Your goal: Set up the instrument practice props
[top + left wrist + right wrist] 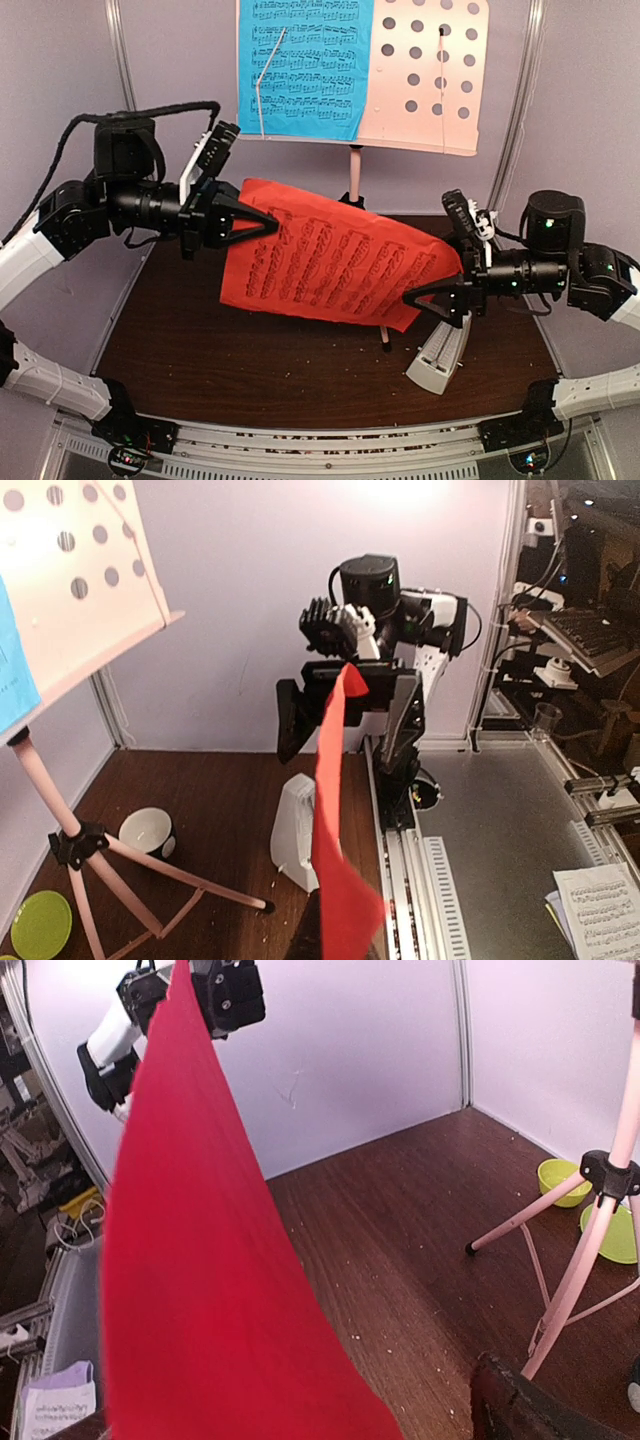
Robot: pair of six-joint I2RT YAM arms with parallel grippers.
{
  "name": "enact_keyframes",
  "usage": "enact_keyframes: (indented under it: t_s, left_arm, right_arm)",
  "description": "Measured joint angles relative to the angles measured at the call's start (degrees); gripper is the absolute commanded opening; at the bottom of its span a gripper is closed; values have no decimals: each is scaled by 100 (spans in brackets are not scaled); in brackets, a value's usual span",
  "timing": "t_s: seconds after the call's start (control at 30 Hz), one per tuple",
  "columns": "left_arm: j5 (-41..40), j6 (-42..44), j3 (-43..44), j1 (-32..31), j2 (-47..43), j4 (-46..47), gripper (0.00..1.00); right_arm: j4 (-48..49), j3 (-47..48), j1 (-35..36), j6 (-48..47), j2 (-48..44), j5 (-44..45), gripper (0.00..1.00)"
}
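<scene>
1. The thin red paper sheet of printed music (340, 265) hangs in the air, spanning from the left gripper (268, 222) to the right gripper (415, 298).
2. The left jaws are pinched shut on one edge. The right jaws stand wide, with the opposite edge loose between them.
3. It is likely light, floppy and easily creased, so grip near an edge and carry it gently toward the pale pink perforated music stand (430, 70) beyond both jaws.
</scene>
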Motion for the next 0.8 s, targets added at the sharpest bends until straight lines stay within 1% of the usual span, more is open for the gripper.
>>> enact_keyframes:
  t_s: [0.03, 0.07, 0.1, 0.13, 0.27, 0.37, 0.4, 0.43, 0.47, 0.5, 0.53, 0.57, 0.6, 0.63, 0.67, 0.7, 0.8]
  left_arm:
    - [79, -83, 0, 26, -46, 111, 0]
    - [186, -192, -4, 59, -96, 260, 0]
    - [264, -273, -13, 81, -127, 376, 0]
    - [328, -361, -17, 103, -153, 494, 0]
    - [503, -721, -164, 144, -227, 1029, 0]
    - [531, -927, -398, 149, -280, 1346, 0]
    - [527, -981, -479, 149, -293, 1425, 0]
    - [511, -1043, -575, 149, -308, 1526, 0]
    - [479, -1099, -673, 151, -328, 1609, 4]
    - [409, -1150, -776, 151, -350, 1672, 18]
    - [326, -1180, -822, 153, -358, 1672, 38]
    - [223, -1185, -846, 151, -361, 1644, 54]
    - [92, -1172, -846, 153, -365, 1565, 68]
    - [-37, -1145, -837, 153, -376, 1458, 78]
    - [-225, -1075, -793, 153, -389, 1215, 92]
    - [-398, -968, -750, 157, -402, 992, 97]
    - [-844, -540, -269, 151, -330, -63, 98]
  right_arm:
    - [157, -81, -24, 79, -111, 17, 88]
    - [319, -166, -42, 151, -205, 37, 85]
    - [474, -249, -68, 225, -278, 50, 79]
    - [643, -358, -96, 334, -345, 68, 68]
    - [1034, -590, -168, 632, -448, 103, 34]
    - [1246, -588, -192, 765, -455, 127, 5]
    - [1281, -577, -201, 787, -457, 138, 0]
    - [1296, -557, -203, 772, -457, 140, 0]
    - [1298, -529, -208, 789, -450, 142, 0]
    - [1292, -509, -210, 800, -452, 151, 0]
    - [1276, -485, -216, 785, -452, 155, 0]
    - [1228, -452, -216, 774, -450, 162, 0]
    - [1130, -400, -219, 728, -448, 179, 0]
    - [1003, -337, -223, 682, -446, 205, 0]
    - [868, -269, -227, 612, -439, 249, 0]
    - [697, -203, -227, 535, -426, 291, 0]
    - [42, -9, -229, 256, -315, 398, 0]
